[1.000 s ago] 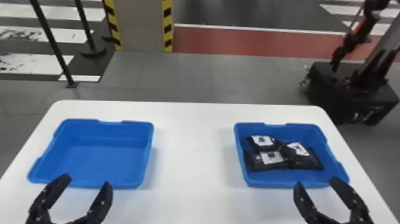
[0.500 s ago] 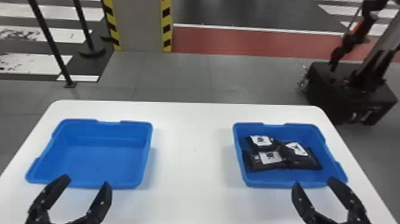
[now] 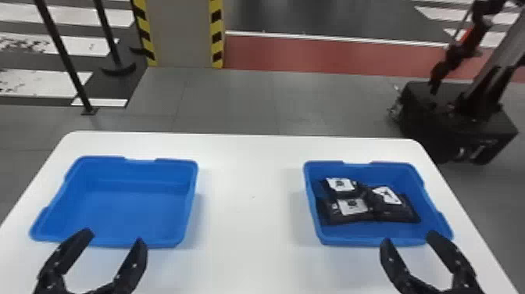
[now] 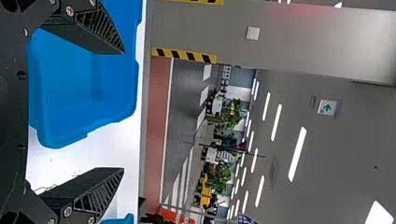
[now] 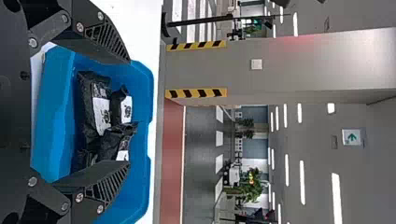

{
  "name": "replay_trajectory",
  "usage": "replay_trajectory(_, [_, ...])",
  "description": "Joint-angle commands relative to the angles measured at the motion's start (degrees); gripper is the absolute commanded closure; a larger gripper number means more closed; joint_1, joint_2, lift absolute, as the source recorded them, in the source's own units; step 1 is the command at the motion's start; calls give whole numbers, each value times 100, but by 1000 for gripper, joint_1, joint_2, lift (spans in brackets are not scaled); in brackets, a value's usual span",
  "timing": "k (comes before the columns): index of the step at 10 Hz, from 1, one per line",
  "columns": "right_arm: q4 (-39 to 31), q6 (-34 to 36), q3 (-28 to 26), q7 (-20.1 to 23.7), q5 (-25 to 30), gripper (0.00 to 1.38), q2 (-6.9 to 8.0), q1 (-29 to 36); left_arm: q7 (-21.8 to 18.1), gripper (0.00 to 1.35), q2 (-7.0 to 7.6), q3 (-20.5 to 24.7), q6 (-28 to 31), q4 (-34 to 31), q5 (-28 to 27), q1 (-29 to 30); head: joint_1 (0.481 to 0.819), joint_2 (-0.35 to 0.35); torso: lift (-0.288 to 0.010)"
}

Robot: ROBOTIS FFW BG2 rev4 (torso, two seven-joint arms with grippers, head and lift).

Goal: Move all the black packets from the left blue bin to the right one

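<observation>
In the head view, my left gripper (image 3: 115,242) stands open at the near edge of the left blue bin (image 3: 133,203), which holds nothing. My right gripper (image 3: 408,244) is open by the near edge of the right blue bin (image 3: 375,239). Three black packets with white labels lie together inside that bin: one at the back left (image 3: 340,187), one at the front left (image 3: 347,211) and one to the right (image 3: 394,207). The left wrist view has the left gripper (image 4: 123,112) with its fingers apart. In the right wrist view, the packets (image 5: 100,114) show between the parted fingers of the right gripper (image 5: 130,112).
Both bins stand on a white table (image 3: 250,219), with a wide gap between them. Beyond the table are a striped pillar (image 3: 179,35), black posts (image 3: 64,58) at the left and a dark wheeled machine (image 3: 457,121) on the floor at the right.
</observation>
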Motion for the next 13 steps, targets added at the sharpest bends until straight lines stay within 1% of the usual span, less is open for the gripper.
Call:
replay_trajectory(1, [12,0,0,-2,-15,279,14,-11,0,139,-24,-12,26,0,0,-20,695,-79,-110])
replay_trajectory(13, [96,0,9,-2,-111,280,14,-40,0,139,-24,-12,111,0,27,-20,695,-83,-110])
